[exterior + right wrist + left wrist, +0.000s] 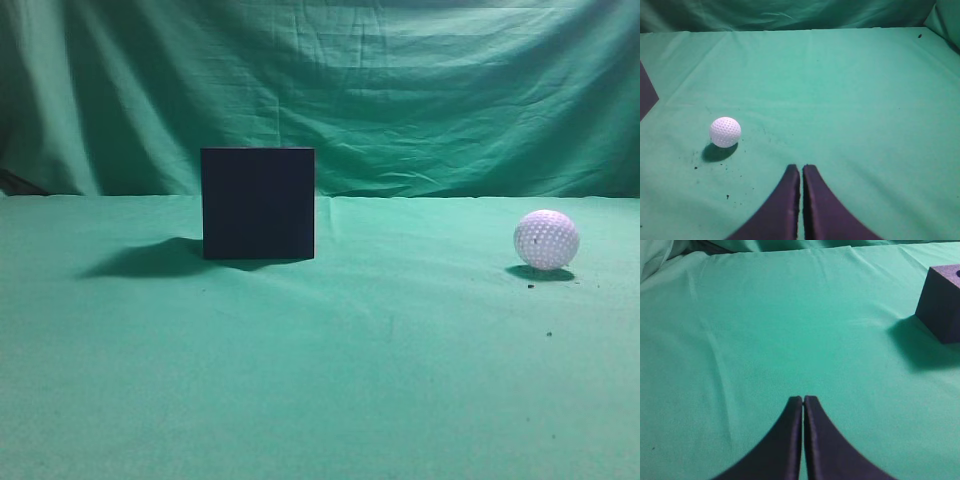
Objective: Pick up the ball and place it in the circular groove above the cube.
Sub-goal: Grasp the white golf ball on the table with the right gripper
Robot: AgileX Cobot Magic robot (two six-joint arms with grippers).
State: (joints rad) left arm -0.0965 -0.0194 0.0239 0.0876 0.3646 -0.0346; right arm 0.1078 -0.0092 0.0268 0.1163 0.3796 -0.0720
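Observation:
A black cube (pixel 258 203) stands on the green cloth left of centre in the exterior view. It also shows at the right edge of the left wrist view (pixel 941 305), with part of a groove on its top. A white dimpled ball (pixel 546 240) lies on the cloth at the right. In the right wrist view the ball (pixel 725 132) lies ahead and to the left of my right gripper (pixel 801 167), which is shut and empty. My left gripper (pixel 803 399) is shut and empty, well left of the cube. Neither gripper shows in the exterior view.
A green cloth covers the table (pixel 380 350) and hangs as a backdrop (pixel 400 90). Small dark specks (pixel 696 167) lie on the cloth near the ball. A corner of the cube (pixel 646 97) shows at the left edge of the right wrist view.

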